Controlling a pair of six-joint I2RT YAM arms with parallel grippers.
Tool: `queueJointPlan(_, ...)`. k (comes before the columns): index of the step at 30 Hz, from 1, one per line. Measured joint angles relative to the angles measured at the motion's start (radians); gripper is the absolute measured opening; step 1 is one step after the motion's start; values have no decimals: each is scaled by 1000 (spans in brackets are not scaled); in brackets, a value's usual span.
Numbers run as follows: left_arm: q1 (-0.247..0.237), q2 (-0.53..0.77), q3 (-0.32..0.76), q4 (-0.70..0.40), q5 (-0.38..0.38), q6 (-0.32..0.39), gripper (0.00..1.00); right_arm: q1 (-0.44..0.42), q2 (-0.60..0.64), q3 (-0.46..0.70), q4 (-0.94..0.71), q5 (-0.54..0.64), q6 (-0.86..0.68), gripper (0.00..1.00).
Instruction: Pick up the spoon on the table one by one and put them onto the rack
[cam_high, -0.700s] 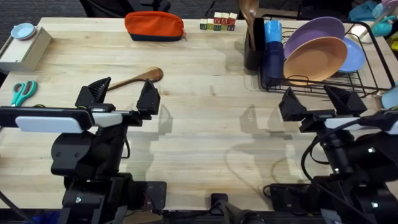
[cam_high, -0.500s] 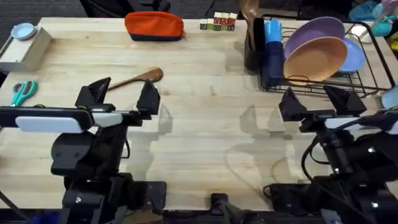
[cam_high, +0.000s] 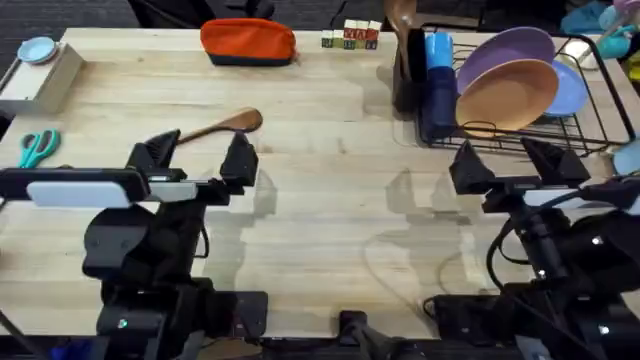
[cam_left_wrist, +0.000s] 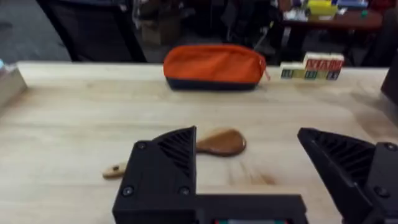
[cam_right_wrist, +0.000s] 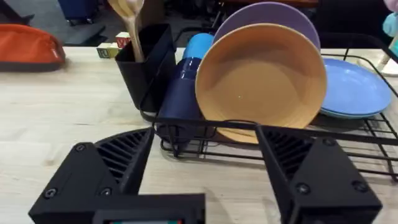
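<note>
Your left gripper (cam_left_wrist: 249, 180) finger covers the middle of the spoon (cam_left_wrist: 219, 142) handle. Past your right gripper (cam_right_wrist: 202, 180), the rack (cam_right_wrist: 373, 146) runs off the edge.

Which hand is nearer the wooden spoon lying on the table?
Left. The left hand sits just short of the spoon, open; the right hand is far across the table, before the rack.

A brown spoon (cam_high: 222, 126) lies on the pale grained table (cam_high: 330, 200); the wire rack (cam_high: 520, 125) is black.
</note>
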Motion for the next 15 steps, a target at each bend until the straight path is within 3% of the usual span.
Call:
queueJointPlan(3,0,16,57,-105,-7,-11,994,0,0,23,-49,-1,3,992)
queueJointPlan(7,0,87,181,-171,-18,-10,994,0,11,123,-234,-2,4,992)
queueJointPlan(15,0,406,461,-228,-13,-7,993,0,171,395,-394,-2,4,992)
